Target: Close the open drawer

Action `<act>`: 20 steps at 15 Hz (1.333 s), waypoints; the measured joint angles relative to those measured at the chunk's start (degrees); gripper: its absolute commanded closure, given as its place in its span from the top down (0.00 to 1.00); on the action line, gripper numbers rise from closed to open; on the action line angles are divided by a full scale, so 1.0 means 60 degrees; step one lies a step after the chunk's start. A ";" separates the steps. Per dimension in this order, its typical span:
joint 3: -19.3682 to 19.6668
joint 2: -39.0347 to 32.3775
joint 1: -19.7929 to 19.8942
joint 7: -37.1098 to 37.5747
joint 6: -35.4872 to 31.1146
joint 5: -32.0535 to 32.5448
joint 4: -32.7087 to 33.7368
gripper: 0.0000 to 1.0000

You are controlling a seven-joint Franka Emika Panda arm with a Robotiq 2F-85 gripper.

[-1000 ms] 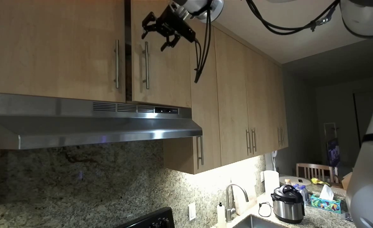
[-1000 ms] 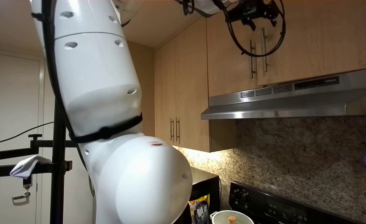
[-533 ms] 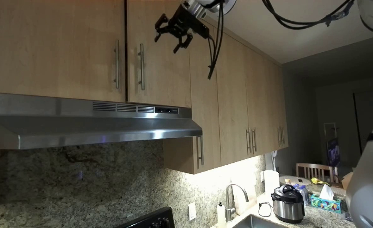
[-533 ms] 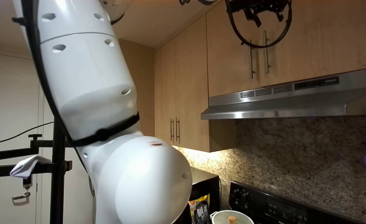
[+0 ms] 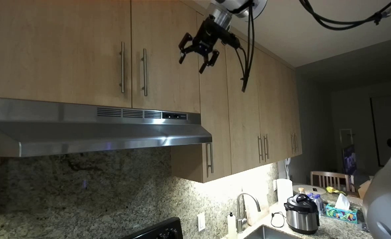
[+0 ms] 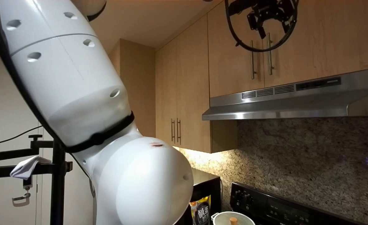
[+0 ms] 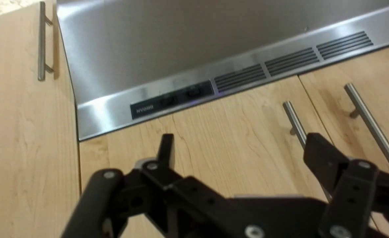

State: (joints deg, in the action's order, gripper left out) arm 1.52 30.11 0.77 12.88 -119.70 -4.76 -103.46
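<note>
The door, a short light-wood cabinet door (image 5: 172,73), hangs above the range hood and stands flush with its neighbour. It also shows in an exterior view (image 6: 324,40) and the wrist view (image 7: 214,145). Its bar handle (image 5: 145,72) is by its left edge. Its white inner face is hidden. My gripper (image 5: 191,65) is in front of the door's right side, seemingly apart from it. In the wrist view my gripper (image 7: 239,137) has its fingers wide apart with nothing between them. One finger (image 7: 326,155) covers part of the handle (image 7: 293,119).
The twin door (image 5: 59,49) is shut to the left. A steel range hood (image 5: 99,139) juts out below both. Longer cabinet doors (image 5: 245,99) run to the right. A black stove panel (image 6: 284,206) and a pot (image 6: 234,215) are below.
The door has swung in, and the dark gap beside the twin door has narrowed to a thin seam. My gripper has moved right and down across the door, staying open.
</note>
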 measured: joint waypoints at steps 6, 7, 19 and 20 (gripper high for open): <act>0.0007 0.0974 -0.0001 -0.0974 0.2230 0.0221 -0.1446 1.00; 0.0004 0.1148 -0.0001 -0.1149 0.2622 0.0310 -0.1640 1.00; -0.0215 0.1857 -0.0007 -0.1546 0.3338 0.0877 -0.2473 1.00; -0.0203 0.1853 -0.0007 -0.1546 0.3364 0.0877 -0.2474 1.00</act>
State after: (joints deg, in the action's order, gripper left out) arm 0.30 41.22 0.72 3.60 -99.51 0.50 -118.30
